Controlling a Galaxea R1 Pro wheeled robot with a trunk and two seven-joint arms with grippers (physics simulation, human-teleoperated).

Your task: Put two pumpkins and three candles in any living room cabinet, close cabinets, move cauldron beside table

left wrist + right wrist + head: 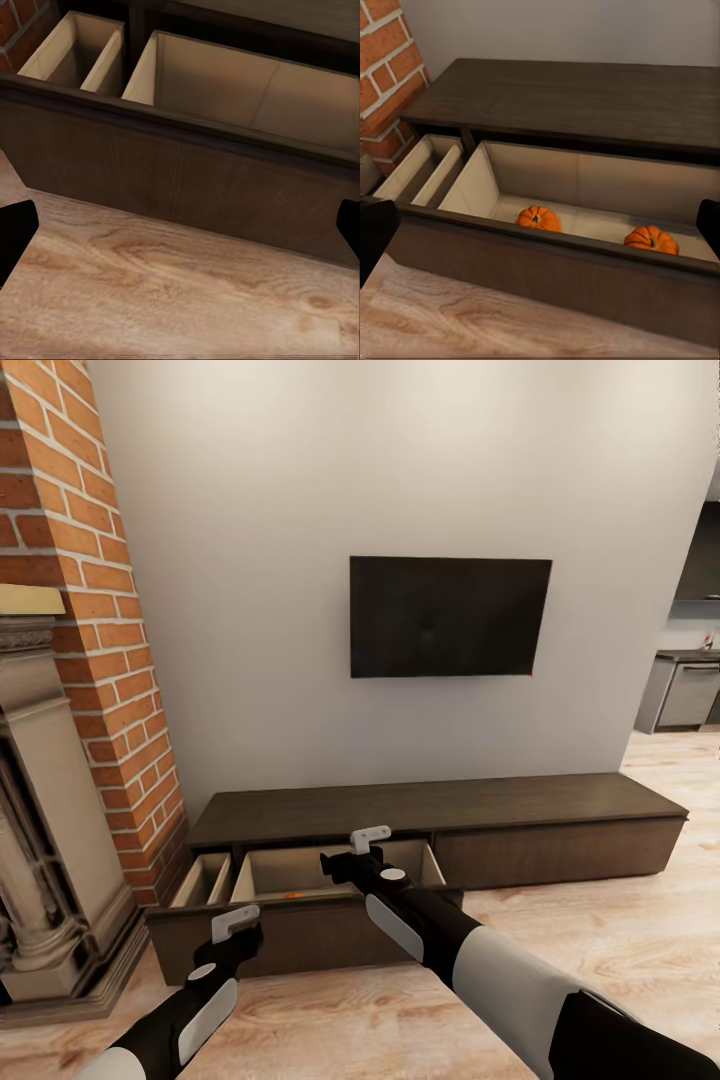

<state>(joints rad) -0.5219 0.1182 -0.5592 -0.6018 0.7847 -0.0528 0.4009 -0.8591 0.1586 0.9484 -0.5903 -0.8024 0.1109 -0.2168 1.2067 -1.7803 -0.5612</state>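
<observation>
The cabinet [440,810] runs along the wall, its left drawer [300,872] pulled out over the floor. Two orange pumpkins [538,218] [651,239] lie on the drawer's tan floor, just behind its dark front. One pumpkin's edge [292,896] peeks over that front in the head view. My right gripper [370,840] hovers open above the drawer, its fingertips [375,232] wide apart with nothing between. My left gripper [235,923] is open and low, just in front of the drawer front [180,180]. The candles, cauldron and table are out of view.
A narrow divided compartment [205,880] sits open left of the big drawer. A brick fireplace [90,660] with a stone surround [40,810] stands close on the left. A TV [450,616] hangs above. Wood floor [600,920] stretches right toward a kitchen counter [690,690].
</observation>
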